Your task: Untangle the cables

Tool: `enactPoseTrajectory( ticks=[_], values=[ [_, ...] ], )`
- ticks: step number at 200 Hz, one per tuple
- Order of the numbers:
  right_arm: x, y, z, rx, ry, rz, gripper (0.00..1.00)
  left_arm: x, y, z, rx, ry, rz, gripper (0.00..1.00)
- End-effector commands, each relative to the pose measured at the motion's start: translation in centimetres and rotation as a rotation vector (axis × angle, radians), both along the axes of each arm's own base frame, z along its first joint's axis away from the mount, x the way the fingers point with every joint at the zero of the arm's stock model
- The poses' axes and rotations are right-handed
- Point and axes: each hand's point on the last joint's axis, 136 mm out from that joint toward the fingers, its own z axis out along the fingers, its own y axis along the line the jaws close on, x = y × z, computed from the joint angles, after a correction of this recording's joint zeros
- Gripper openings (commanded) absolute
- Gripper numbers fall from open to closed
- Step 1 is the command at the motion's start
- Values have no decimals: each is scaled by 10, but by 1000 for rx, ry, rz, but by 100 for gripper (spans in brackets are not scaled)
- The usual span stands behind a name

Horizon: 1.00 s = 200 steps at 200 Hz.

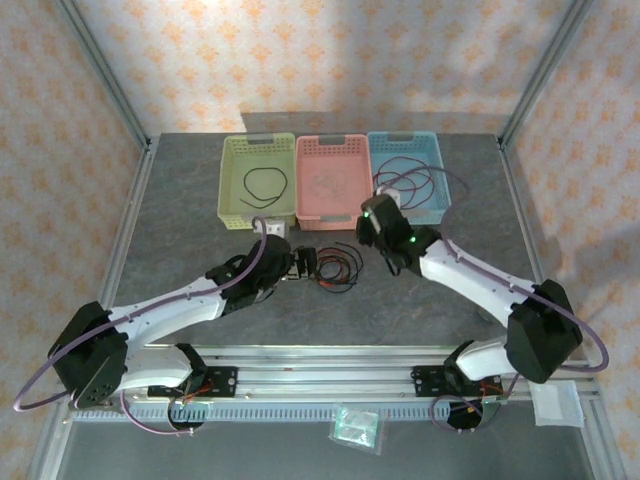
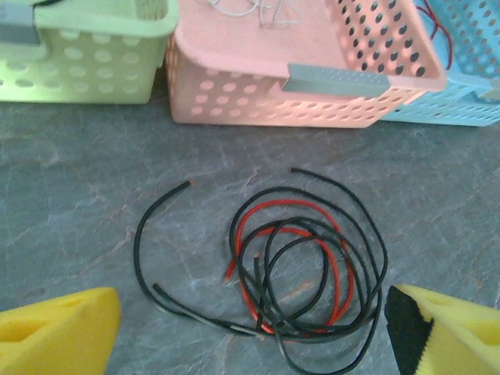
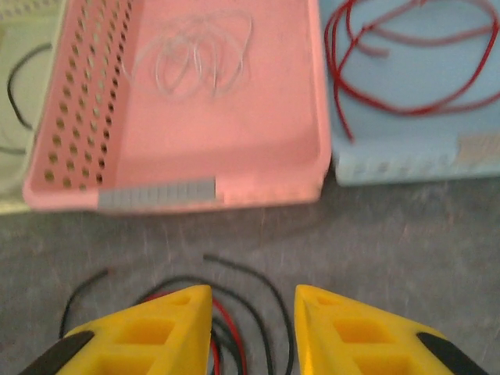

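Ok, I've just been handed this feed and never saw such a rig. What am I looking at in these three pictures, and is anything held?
Two robot arms are bolted at the near edge of a grey table. The wide picture comes from a fixed camera above and behind them; the other two come from a camera on each wrist, so the yellow wedges are that arm's own fingers. On the table lies a tangle of black and red cables. Behind it stand three baskets: the green basket with a black cable, the pink basket with pale wires, the blue basket with red cables. The left hand is open and the right hand is closing, both near the tangle, holding nothing.
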Motion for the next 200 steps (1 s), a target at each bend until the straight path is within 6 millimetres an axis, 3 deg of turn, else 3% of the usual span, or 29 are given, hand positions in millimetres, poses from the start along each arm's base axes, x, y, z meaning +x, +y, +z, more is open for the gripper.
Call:
enactPoseTrajectory(
  ticks=[1,33,64,83,118,164,200],
  values=[
    [-11,-1,-5,50,-16,-86,32,-9,12,-14,-7,33,58,90],
    [-29,24,-34,41,45,-20,32,-11,19,-29,-31,78,99,88],
    [-29,34,-49,50,78,-16,31,-2,28,-50,19,165,134,84],
    [-24,33,-42,41,57,-30,31,4,28,-60,94,210,114,75],
    [-19,29,-23,43,-9,-31,30,14,32,-58,208,208,107,60],
    [-20,25,-8,66,-51,-32,28,27,34,-64,324,231,96,50],
    [-33,39,21,211,-164,102,29,41,33,-67,404,239,49,42]
  ],
)
